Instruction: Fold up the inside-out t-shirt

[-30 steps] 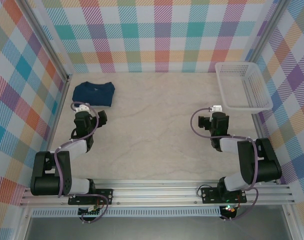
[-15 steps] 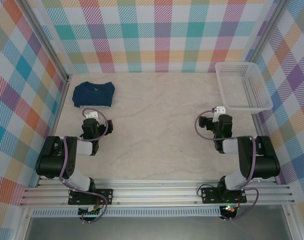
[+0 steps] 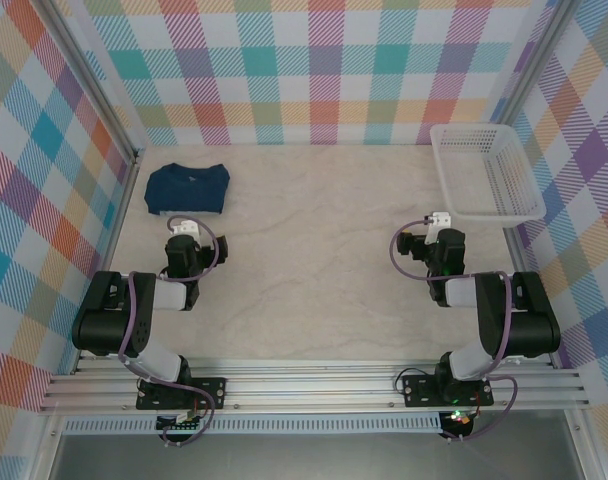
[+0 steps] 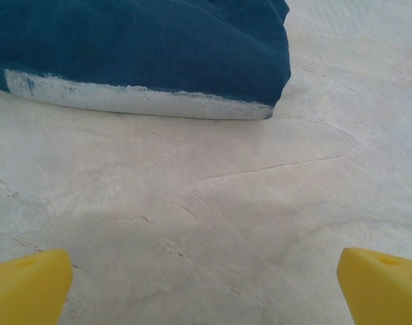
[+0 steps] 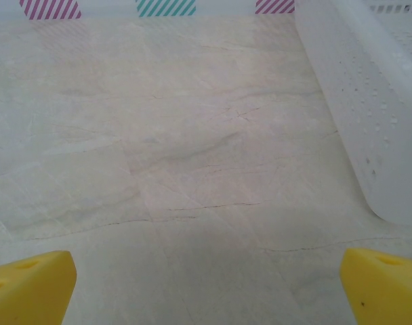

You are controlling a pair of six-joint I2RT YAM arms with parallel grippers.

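walls [image 3: 314, 70]: checked in many colours, closing the cell at the back and on both sides.
worktop [image 3: 314, 250]: pale and marble-veined; both arms sit folded low at its near half.
rail [image 3: 314, 385]: a metal beam along the near edge, carrying both arm bases.
left arm [image 3: 134, 310]: folded back on itself at the near left, its wrist pointing toward the far-left corner.
right arm [image 3: 494, 310]: folded the same way at the near right, its wrist pointing toward the back wall.
basket [image 3: 442, 170]: white perforated plastic, in the far-right corner by the right wall; from the right wrist its side wall [image 5: 368, 115] rises ahead and to the right, apart from the fingers.
inside-out t-shirt [image 3: 188, 187]: a compact dark blue bundle lying flat in the far-left corner of the worktop, near the left wall. From the left wrist the cloth [image 4: 145, 47] lies ahead of the claw, with a whitish band along its near edge and bare worktop between it and the fingers.
left claw [image 4: 206, 288]: spread wide and empty, low over bare worktop, touching neither the t-shirt nor anything else that can be seen.
right claw [image 5: 206, 288]: spread just as wide and empty, low over bare worktop, with nothing between its tips.
left fingers [image 4: 26, 288]: yellow tips, one at each lower corner of the left wrist view.
right fingers [image 5: 385, 284]: yellow tips, likewise set far apart at the lower corners of the right wrist view.
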